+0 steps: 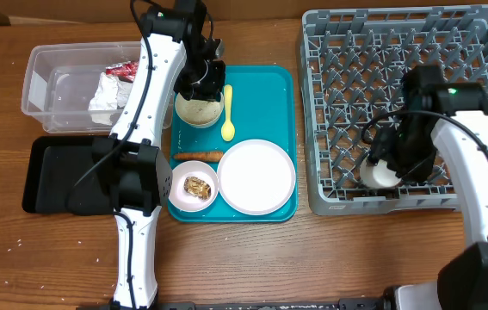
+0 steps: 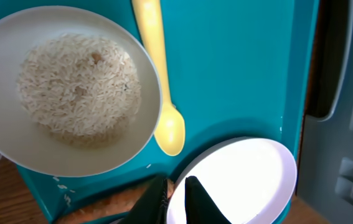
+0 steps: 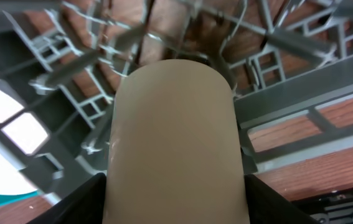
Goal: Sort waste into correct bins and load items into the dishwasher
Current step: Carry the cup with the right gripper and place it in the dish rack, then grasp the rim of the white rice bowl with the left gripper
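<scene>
Grey dish rack (image 1: pixel 407 34) on the table's right: stiff plastic lattice with pegs. Teal tray (image 1: pixel 269 95), smooth and hard, carries a white plate (image 1: pixel 256 176), a rice bowl (image 2: pixel 70 93) and a yellow spoon (image 1: pixel 228 112). The cream cup (image 3: pixel 173 143) sits in the rack's near part, on the tray side, pinched across its round wall by the right gripper (image 3: pixel 173 202). Cup looks light, rigid, matte, maybe slick, so a side-wall grip suits. Left gripper (image 2: pixel 175 198) hovers over the tray, fingers nearly pressed together, empty. Take the bowl by its rim and keep it level.
</scene>
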Tool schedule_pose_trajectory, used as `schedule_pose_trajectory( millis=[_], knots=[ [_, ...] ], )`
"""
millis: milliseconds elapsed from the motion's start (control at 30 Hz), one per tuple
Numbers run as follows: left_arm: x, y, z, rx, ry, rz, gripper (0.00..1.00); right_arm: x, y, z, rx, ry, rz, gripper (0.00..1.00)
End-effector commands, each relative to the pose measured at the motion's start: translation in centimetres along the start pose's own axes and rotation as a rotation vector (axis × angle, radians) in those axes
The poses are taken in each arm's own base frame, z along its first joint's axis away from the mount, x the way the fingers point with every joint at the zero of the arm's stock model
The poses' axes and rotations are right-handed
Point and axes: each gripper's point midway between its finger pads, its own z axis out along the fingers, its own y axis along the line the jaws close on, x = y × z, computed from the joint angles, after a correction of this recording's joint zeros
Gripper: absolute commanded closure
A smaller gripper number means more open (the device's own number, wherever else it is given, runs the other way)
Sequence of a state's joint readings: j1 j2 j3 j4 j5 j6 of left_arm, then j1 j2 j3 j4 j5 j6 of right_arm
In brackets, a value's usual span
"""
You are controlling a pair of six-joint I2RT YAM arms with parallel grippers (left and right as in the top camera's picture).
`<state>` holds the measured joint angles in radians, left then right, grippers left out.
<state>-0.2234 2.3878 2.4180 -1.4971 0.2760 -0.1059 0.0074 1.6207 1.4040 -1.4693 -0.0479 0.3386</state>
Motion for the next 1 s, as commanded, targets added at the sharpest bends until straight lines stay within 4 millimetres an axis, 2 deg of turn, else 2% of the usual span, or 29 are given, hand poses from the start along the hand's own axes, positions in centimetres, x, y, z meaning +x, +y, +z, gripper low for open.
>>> schedule_pose_trajectory(
  millis=[0, 167, 200, 333, 467, 567, 700, 800, 867, 967],
  knots=[
    [-0.3, -0.7, -1.7, -0.019, -0.047, 0.018, 0.85, 0.4, 0.2, 1.2, 0.003, 0.03, -0.012, 0.41],
    [-0.3, -0.7, -1.7, -0.019, -0.047, 0.018, 0.84, -0.1, 0.4, 1.8, -0.005, 0.01, -0.015, 0.16],
    [-0.3, -0.6, -1.7, -0.021, -0.047, 0.019, 0.8, -0.5, 0.6, 1.8, -0.013, -0.007, -0.016, 0.13],
    [-0.4, 0.1, -1.8, -0.063, -0.052, 0.021, 0.75, -1.9, 1.7, 1.1, -0.062, -0.06, -0.027, 0.12],
    [-0.2, 0.0, -1.9, -0.063, -0.046, 0.019, 0.78, -2.7, 2.7, -0.3, -0.107, -0.096, -0.055, 0.12],
    [-0.2, -0.2, -2.8, -0.061, -0.067, 0.029, 0.79, -3.5, 3.3, -2.2, -0.128, -0.142, -0.062, 0.13],
    [-0.8, -1.1, -6.3, -0.057, -0.155, 0.057, 0.79, -3.9, 4.9, -6.1, -0.197, -0.206, -0.136, 0.14],
    [-0.7, -2.3, -10.7, -0.049, -0.254, 0.084, 0.77, -4.0, 6.3, -8.9, -0.229, -0.264, -0.173, 0.14],
    [-0.1, -3.0, -13.3, -0.045, -0.308, 0.097, 0.76, -3.8, 7.4, -10.1, -0.245, -0.293, -0.206, 0.14],
    [1.0, -3.0, -15.6, -0.085, -0.345, 0.102, 0.76, -3.0, 9.6, -10.6, -0.279, -0.307, -0.268, 0.14]
  ],
)
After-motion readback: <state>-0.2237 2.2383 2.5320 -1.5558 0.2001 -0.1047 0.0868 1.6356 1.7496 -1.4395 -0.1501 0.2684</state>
